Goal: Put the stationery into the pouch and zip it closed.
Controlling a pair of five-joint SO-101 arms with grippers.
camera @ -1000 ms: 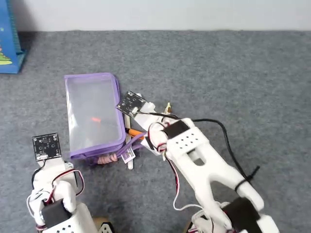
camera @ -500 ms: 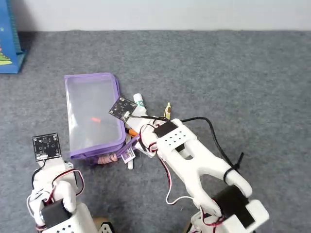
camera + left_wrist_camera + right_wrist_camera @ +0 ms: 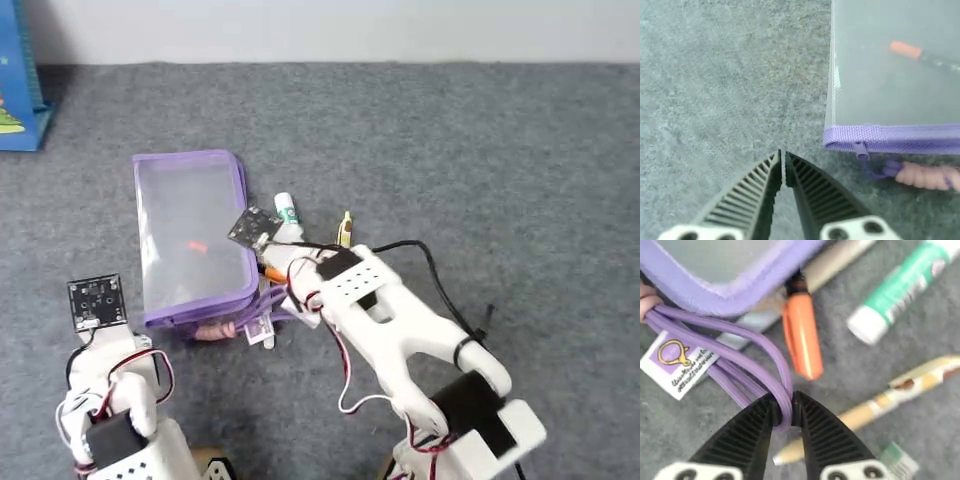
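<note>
The purple pouch (image 3: 190, 235) lies flat on the grey surface (image 3: 500, 150), left of its middle, with an orange-tipped pen (image 3: 907, 50) showing through its clear face. The right gripper (image 3: 784, 412) sits at the pouch's near right corner, its jaws pinched on the pouch's purple cord (image 3: 740, 335). Just beside that corner lie an orange marker (image 3: 802, 340), a green glue stick (image 3: 900, 290) and a beige pen (image 3: 890, 400). The left gripper (image 3: 782, 160), jaws closed on nothing, hangs over the surface near the pouch's near left corner, beside a pink charm (image 3: 930, 175).
</note>
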